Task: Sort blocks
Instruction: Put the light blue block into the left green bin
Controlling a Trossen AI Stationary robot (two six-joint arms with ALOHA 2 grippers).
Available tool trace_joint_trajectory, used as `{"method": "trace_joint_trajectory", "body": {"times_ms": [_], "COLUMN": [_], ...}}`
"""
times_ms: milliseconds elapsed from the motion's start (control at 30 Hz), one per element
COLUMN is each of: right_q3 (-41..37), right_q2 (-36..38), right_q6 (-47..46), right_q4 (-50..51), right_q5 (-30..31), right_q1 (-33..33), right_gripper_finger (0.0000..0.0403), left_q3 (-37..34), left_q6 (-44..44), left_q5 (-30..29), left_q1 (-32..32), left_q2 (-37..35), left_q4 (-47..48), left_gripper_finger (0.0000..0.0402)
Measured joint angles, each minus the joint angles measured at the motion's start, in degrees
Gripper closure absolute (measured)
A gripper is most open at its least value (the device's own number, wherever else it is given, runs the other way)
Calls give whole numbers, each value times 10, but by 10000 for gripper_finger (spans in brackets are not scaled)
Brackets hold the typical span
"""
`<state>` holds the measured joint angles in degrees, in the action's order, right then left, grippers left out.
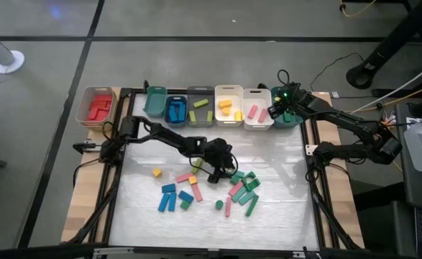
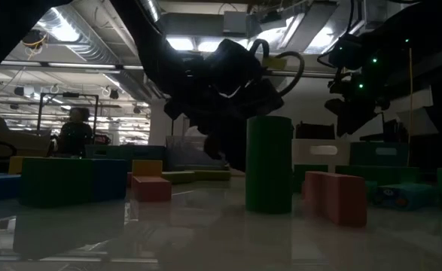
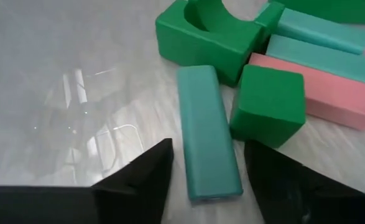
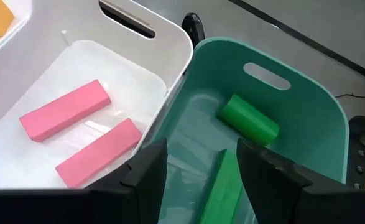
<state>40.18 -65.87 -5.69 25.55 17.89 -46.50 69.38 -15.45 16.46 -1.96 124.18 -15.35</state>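
Loose blocks lie mid-table: a yellow cube (image 1: pixel 157 173), blue bars (image 1: pixel 168 199), pink bars (image 1: pixel 235 190) and green pieces (image 1: pixel 251 204). My left gripper (image 1: pixel 225 171) hangs low over the green cluster, open. In its wrist view the fingers stand either side of the near end of a teal-green bar (image 3: pixel 206 134), which lies flat on the table; I see a gap on both sides. A green cube (image 3: pixel 269 102) and a green arch block (image 3: pixel 201 37) lie beside it. My right gripper (image 4: pixel 201 168) is open over the teal bin (image 4: pixel 322 124), which holds a green cylinder (image 4: pixel 247 118) and a green bar (image 4: pixel 222 186).
A row of bins lines the far edge: tan with red blocks (image 1: pixel 99 106), teal (image 1: pixel 155 101), blue (image 1: pixel 176 109), grey with lime (image 1: pixel 200 106), white with yellow (image 1: pixel 228 104), white with pink (image 1: pixel 257 109). A green cylinder (image 2: pixel 269 162) stands upright near the front.
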Motion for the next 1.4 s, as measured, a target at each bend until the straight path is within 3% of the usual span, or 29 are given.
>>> {"method": "trace_joint_trajectory", "body": {"times_ms": [233, 433, 633, 900, 1067, 1233, 1400], "right_q3": [0, 0, 0, 0, 0, 0, 0], "right_q2": [0, 0, 1, 1, 1, 1, 1], "right_q6": [14, 47, 80, 156, 166, 166, 167], "right_q4": [-2, -21, -88, -109, -105, -92, -64], "right_q5": [-97, -209, -311, -340, -323, -262, -239], "right_q1": [0, 2, 58, 192, 264, 318, 359], "right_gripper_finger": [210, 210, 210, 210, 210, 210, 210], "left_q3": [0, -1, -1, -1, -1, -2, -27], "left_q6": [-4, 4, 2, -14, -12, 7, 73], "left_q5": [0, -4, -5, -18, -99, -242, -357], "left_q1": [-5, -26, -65, -134, -181, -230, -288], "left_q2": [-2, -16, -91, -232, -319, -385, -422], "left_q4": [11, 26, 87, 251, 396, 563, 665], "left_gripper_finger": [317, 317, 317, 317, 317, 317, 317]}}
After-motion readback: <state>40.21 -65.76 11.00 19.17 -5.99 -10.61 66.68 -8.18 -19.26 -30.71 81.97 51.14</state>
